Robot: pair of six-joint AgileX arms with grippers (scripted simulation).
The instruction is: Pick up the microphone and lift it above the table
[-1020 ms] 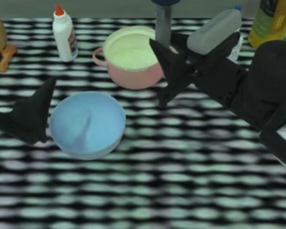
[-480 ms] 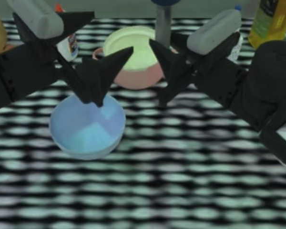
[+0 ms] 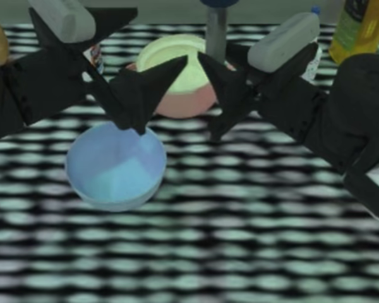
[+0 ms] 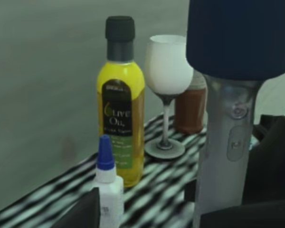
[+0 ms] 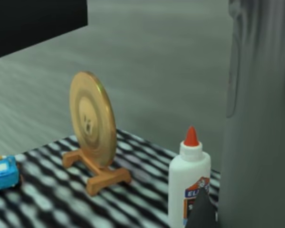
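Mic (image 3: 216,28) stands upright at top centre of the top view, in front of the pink pot's right rim, grey handle up and navy foam head cut off by the frame edge. Looks like the base is well off the table (image 3: 240,252), so imo the lift is mostly done. Right gripper (image 3: 222,95) sits just right of the handle, fingers in a V and clenched on it afaict; in the right wrist view the handle fills the frame edge as a smooth grey cylinder. Left gripper (image 3: 153,85) hangs over the pot/blue bowl (image 3: 115,165) area, fingers splayed, holding nothing. Left wrist view shows the mic close: matte metal tube w/ a button, soft rounded navy head. Glossy olive oil bottle (image 4: 120,102) and a white wine glass (image 4: 167,85) behind it. Table is wavy black/mint stripes.
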